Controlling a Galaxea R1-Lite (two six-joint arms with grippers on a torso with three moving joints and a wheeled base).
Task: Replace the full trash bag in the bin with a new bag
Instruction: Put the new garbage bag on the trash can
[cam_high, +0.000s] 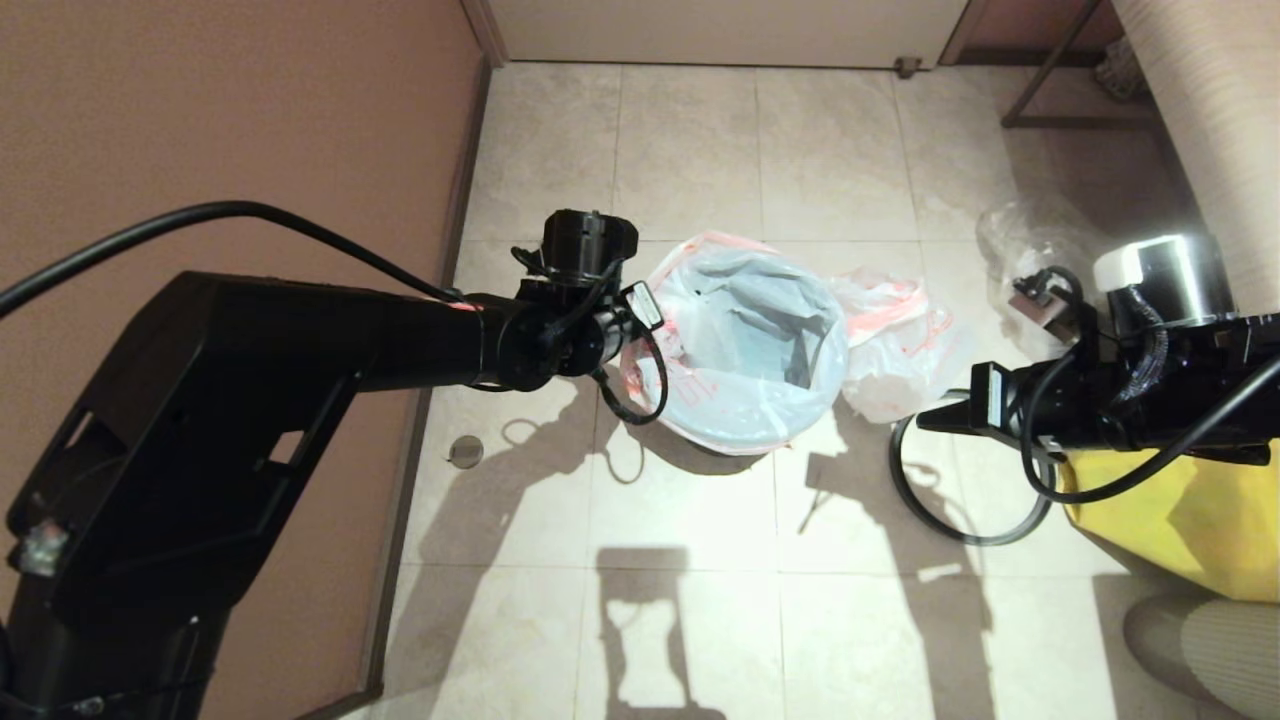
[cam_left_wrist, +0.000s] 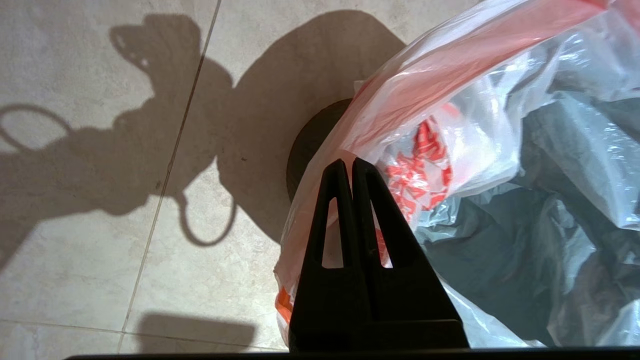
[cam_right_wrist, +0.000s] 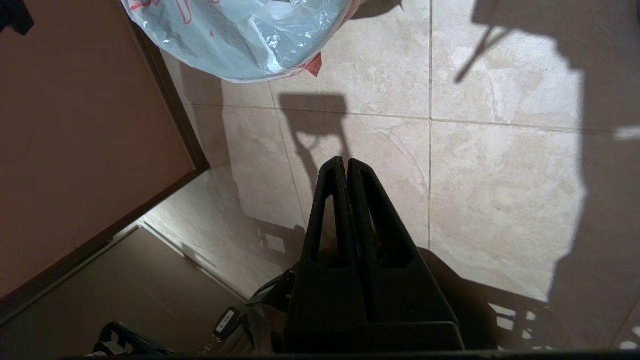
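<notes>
Now | bin (cam_left_wrist: 310, 145): on the tiled floor, lined with the new bag (cam_high: 745, 340), mouth open | full trash bag (cam_high: 895, 345): just right of bin | left gripper (cam_left_wrist: 348, 165): fingers pressed together, empty, at bin's left rim | right gripper (cam_right_wrist: 344, 164): closed, empty, right of bin, above black ring (cam_high: 965, 520)
</notes>
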